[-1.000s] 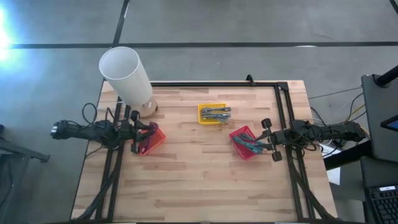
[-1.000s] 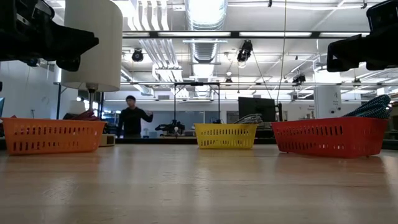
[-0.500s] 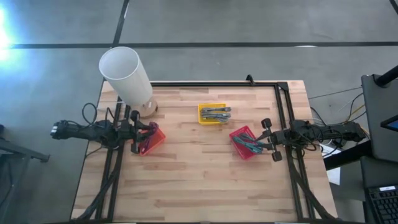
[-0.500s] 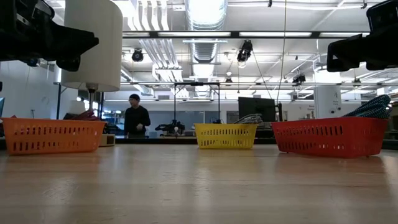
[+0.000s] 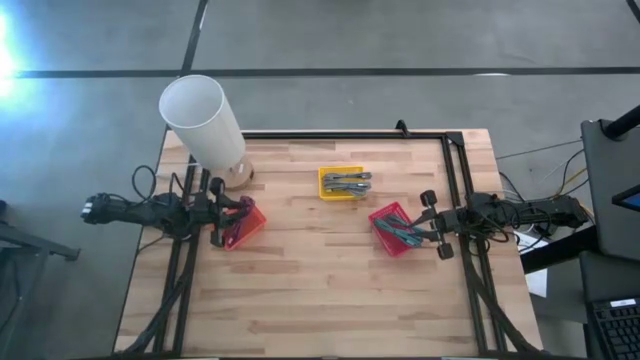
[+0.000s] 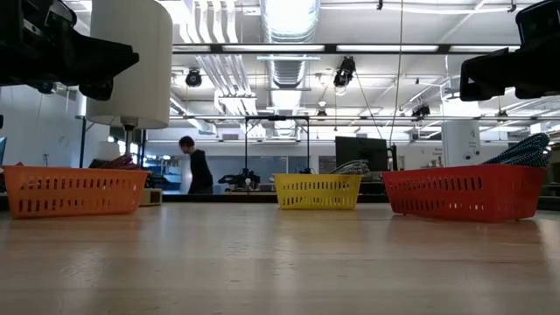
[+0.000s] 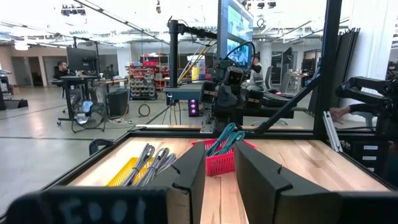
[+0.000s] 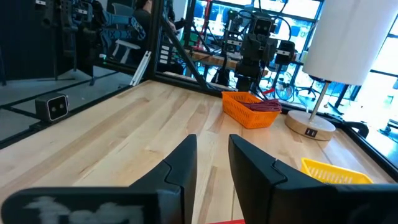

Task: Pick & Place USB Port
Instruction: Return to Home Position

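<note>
Ceiling lights (image 6: pixel 289 16) are glaring overhead, a flare is bleaching the floor (image 5: pixel 12 50), and the table (image 5: pixel 320 290) is showing evenly lit.

Three slatted plastic bins, orange bin (image 6: pixel 74 192) at nine o'clock, yellow bin (image 6: pixel 318 191) at twelve, red bin (image 6: pixel 464 192) at three, one white cylindrical lamp (image 5: pixel 203 120), two dark robot arms (image 5: pixel 150 210) (image 5: pixel 510 213)

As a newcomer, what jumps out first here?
Three bright bins of cables on the wooden table: orange bin at left, yellow bin far middle, red bin at right. A tall white lamp stands at the far left corner; the left gripper and right gripper wait by the side edges.
</note>
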